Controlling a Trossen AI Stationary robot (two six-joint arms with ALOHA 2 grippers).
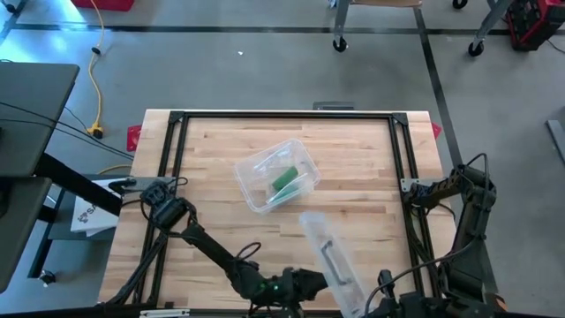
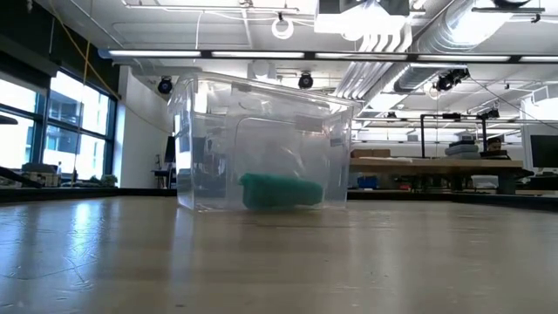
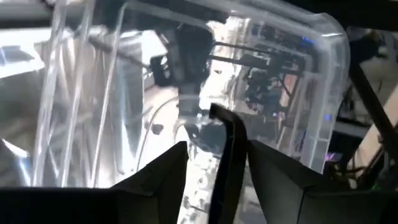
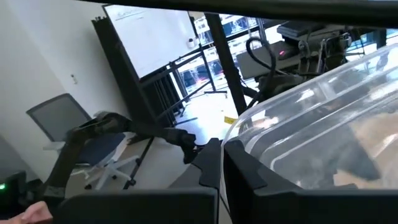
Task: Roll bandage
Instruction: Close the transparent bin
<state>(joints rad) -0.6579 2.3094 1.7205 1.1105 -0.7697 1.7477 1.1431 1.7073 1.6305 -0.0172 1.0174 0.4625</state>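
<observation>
Our left gripper stands parted around the black handle of the clear lid; our right gripper is closed on the lid's rim. Beyond the lid, the green bandage lies in the clear box: soft, light, best pinched mid-roll.

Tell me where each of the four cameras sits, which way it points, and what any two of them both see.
High: overhead, straight down; table, both arms, clear tub, lid.
Low: table height, level; tub holding green bandage; no arm.
Left wrist: past left gripper, fingers astride the lid's dark handle.
Right wrist: past shut right gripper, lid in its grip.
Shared: high and low both show tub and bandage.
</observation>
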